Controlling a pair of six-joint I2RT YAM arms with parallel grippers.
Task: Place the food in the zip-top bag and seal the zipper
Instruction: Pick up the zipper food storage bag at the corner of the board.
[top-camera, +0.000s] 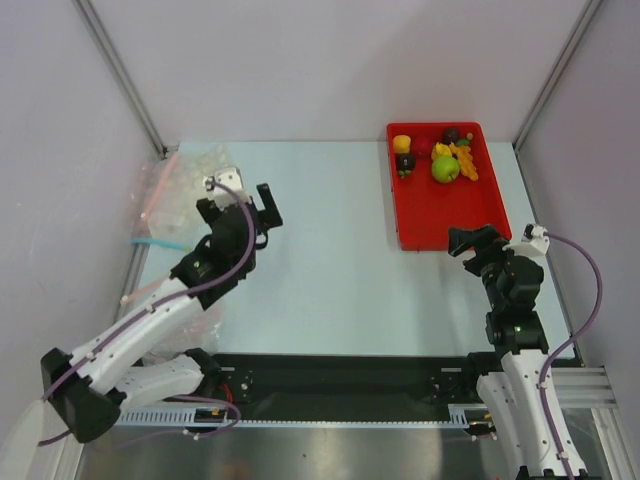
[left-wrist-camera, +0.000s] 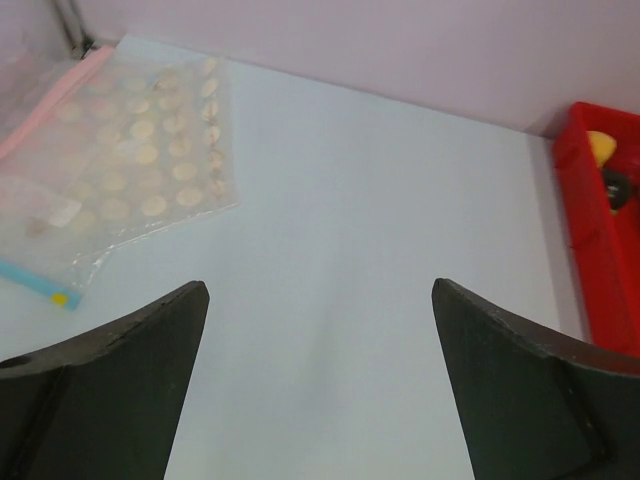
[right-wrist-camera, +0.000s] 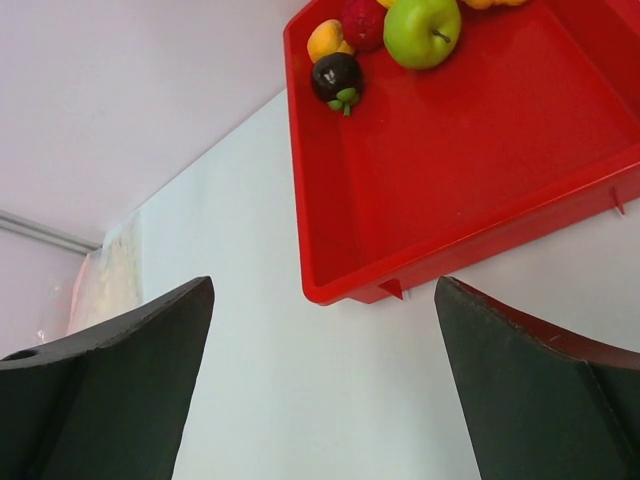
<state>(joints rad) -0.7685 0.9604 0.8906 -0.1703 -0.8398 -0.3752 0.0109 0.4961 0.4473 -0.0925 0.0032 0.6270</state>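
**Nothing gripped, nothing bagged**

Top view: the food (top-camera: 445, 160) is bunched at the far end of a red tray (top-camera: 440, 215) on the tabletop's (top-camera: 330, 270) right side. It includes a green apple (top-camera: 445, 168), an orange bunch (top-camera: 467, 162), a yellow piece (top-camera: 402, 143) and a dark purple ball (top-camera: 452, 134). Only the light-blue zipper (top-camera: 160, 243) reads clearly at the left edge, where the left arm (top-camera: 150, 320) hides part of the pouch. Other clear bags (top-camera: 200, 165) lie in the far-left corner. Broad bare tabletop separates the 2 groups. The left jaws stand released near the bags, and the right jaws stand released just short of the tray's near edge.

Left wrist view: the zip-top bag (left-wrist-camera: 45, 235) lies flat at the lower left, cut off by the frame. Just beyond it is a spotted bag (left-wrist-camera: 150, 140) with a pink strip (left-wrist-camera: 50, 105). I cannot tell whether the 2 overlap.

Right wrist view: the tray's near corner fills the right. The apple and a purple ball show whole, while a red piece (right-wrist-camera: 362, 22) is cut off at the top edge. The bags are a blur at far left.
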